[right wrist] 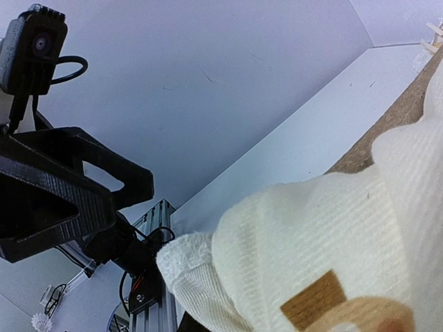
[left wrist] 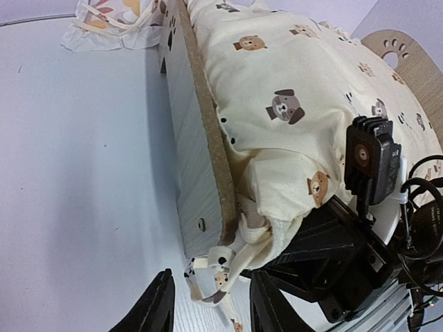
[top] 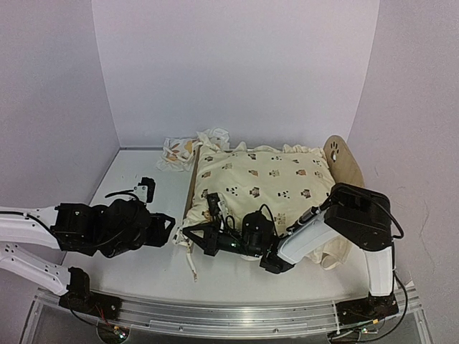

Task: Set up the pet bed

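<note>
Top view: the quilt covers the pet bed on the worktop; the pillow lies outside, unplaced.

Left wrist: the left hand stands half-open, holding nothing, at the bed's corner.

Right wrist: the right hand, closed, seems to pinch the quilt.

The pet bed is showing pale matt plywood with rough edges; the quilt is looking soft, woven, possibly cotton.

Top view: high behind me, facing the back wall, whole table seen. Left wrist: low, near, facing the pet bed endboard. Right wrist: tight against quilt, lower right. All share quilt.
</note>
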Controlling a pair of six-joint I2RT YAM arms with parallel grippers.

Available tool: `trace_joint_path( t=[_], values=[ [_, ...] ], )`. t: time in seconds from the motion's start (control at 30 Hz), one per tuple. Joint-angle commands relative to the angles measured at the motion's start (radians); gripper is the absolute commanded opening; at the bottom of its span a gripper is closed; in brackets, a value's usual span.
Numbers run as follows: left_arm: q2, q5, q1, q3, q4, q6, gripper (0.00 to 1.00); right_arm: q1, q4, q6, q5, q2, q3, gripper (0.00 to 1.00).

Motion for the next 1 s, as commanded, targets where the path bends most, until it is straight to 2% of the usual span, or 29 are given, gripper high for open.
trace_joint_path(
  t=[0.0, 0.2, 0.37, 0.5, 0.67, 0.97],
  values=[
    [0.001, -0.045, 0.038, 0.005, -0.072, -0.024, 0.38, -0.007, 0.016, 0.013, 0.009, 0.047, 0.034, 0.00],
    [0.072, 0.107, 0.184, -0.003, -0.031, 0.110, 0.39, -0.006, 0.006, -0.004, 0.047, 0.057, 0.029, 0.00],
    [0.085, 0.175, 0.226, -0.030, 0.100, 0.233, 0.41, -0.007, -0.004, -0.007, 0.058, 0.070, 0.045, 0.00],
    [0.086, 0.257, 0.240, -0.058, 0.175, 0.330, 0.47, -0.006, -0.014, -0.010, 0.059, 0.072, 0.053, 0.00],
    [0.098, 0.269, 0.242, -0.053, 0.146, 0.346, 0.50, -0.006, -0.016, -0.012, 0.064, 0.060, 0.050, 0.00],
    [0.087, 0.244, 0.242, -0.044, 0.047, 0.304, 0.45, -0.006, -0.022, -0.011, 0.065, 0.059, 0.056, 0.00]
  ],
)
